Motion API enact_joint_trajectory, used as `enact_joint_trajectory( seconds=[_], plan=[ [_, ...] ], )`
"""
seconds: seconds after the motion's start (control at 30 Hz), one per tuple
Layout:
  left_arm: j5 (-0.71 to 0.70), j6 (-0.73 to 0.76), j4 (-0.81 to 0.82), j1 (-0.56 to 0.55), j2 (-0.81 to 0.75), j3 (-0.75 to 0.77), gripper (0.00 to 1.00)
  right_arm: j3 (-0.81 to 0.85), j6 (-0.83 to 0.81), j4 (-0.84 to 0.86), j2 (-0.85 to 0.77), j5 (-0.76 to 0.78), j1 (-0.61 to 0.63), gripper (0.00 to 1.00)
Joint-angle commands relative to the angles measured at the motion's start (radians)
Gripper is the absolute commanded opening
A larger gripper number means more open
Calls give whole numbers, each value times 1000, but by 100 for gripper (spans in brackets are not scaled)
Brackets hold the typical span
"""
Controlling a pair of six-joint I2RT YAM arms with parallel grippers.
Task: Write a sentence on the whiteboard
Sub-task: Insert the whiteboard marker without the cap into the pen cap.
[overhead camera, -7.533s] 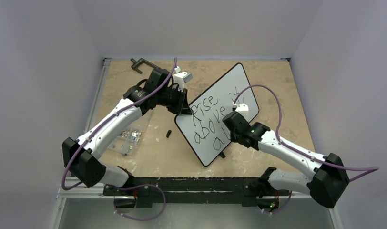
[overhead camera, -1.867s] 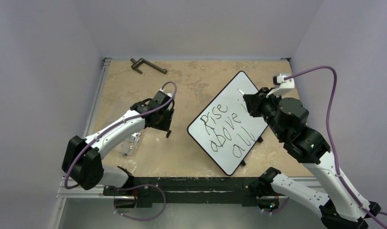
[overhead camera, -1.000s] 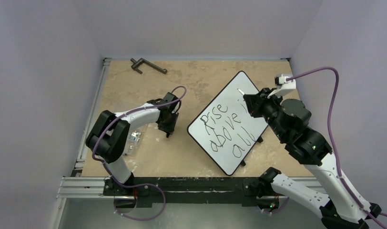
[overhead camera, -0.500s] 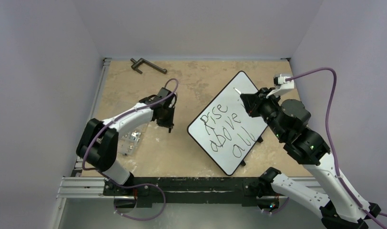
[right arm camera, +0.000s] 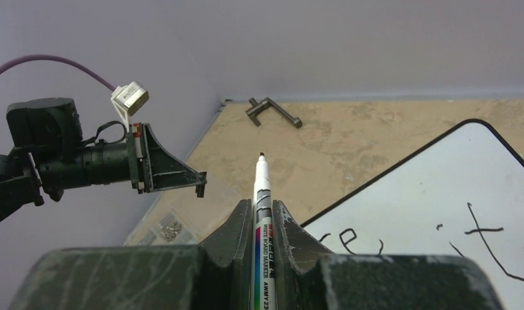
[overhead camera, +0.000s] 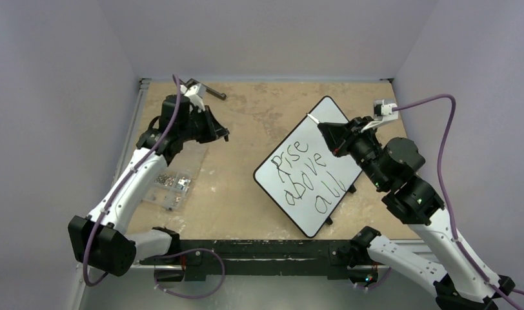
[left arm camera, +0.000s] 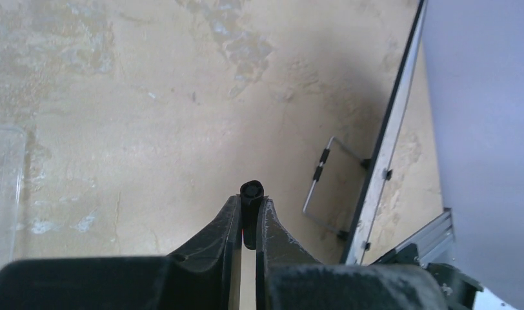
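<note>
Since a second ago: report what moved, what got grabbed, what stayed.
The left gripper closed on the small black marker cap and lifted it toward the far side. The right gripper keeps the white marker raised; the black-rimmed white whiteboard stayed put.

Bare table [overhead camera: 246,139] centre free; whiteboard [overhead camera: 309,137] right, plastic tray [overhead camera: 172,184] left.

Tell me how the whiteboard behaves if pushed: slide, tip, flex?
Likely stiff: the whiteboard keeps a straight rim. Probably light, so it may slide on the smooth table. It seems propped on a thin wire stand, so a push near its top edge could rock or tip it.
</note>
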Motion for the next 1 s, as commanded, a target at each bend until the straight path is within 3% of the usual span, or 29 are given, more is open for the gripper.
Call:
enact_joint_trajectory(
  seconds=[0.0,0.1,0.23,0.47,0.97],
  plan=[
    [66,-122,118,45,-95,51,0,-25,33,129,-12,-74,-4,0],
    [-44,-202,165,49,-175,39,0,-55,52,184,-8,-102,-5,0],
    [-69,-307,236,50,-258,12,0,-83,70,247,-4,-159,-5,0],
    [-116,-499,139,51,-297,60,0,-146,88,386,-20,-243,-4,0],
    [-71,-945,556,113,-382,-211,0,-366,85,731,-35,-342,-3,0]
  ],
)
